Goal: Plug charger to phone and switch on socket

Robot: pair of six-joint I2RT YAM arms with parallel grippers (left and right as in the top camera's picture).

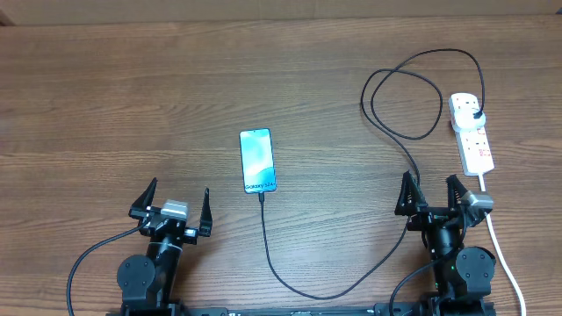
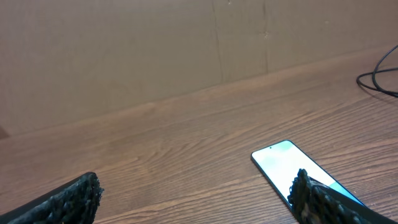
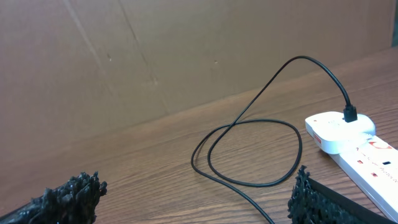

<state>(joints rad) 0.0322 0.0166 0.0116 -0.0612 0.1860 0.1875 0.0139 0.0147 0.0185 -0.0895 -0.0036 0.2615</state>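
Observation:
The phone (image 1: 257, 161) lies flat mid-table, its light blue screen up; in the left wrist view the phone (image 2: 287, 167) sits ahead to the right, partly behind my right finger. The charger (image 1: 279, 272) is a thin black cable. Its tip meets the phone's near end, and I cannot tell whether it is inserted. It curves past my right arm, loops (image 3: 249, 152), and its black plug (image 3: 350, 114) sits in the far end of the white socket (image 1: 471, 133). My left gripper (image 1: 175, 200) and right gripper (image 1: 430, 186) stand open and hold nothing.
The socket's thick white cord (image 1: 500, 246) runs toward the table's near edge, right of my right arm. A brown cardboard wall (image 3: 186, 56) closes off the far side of the wooden table (image 1: 132, 96).

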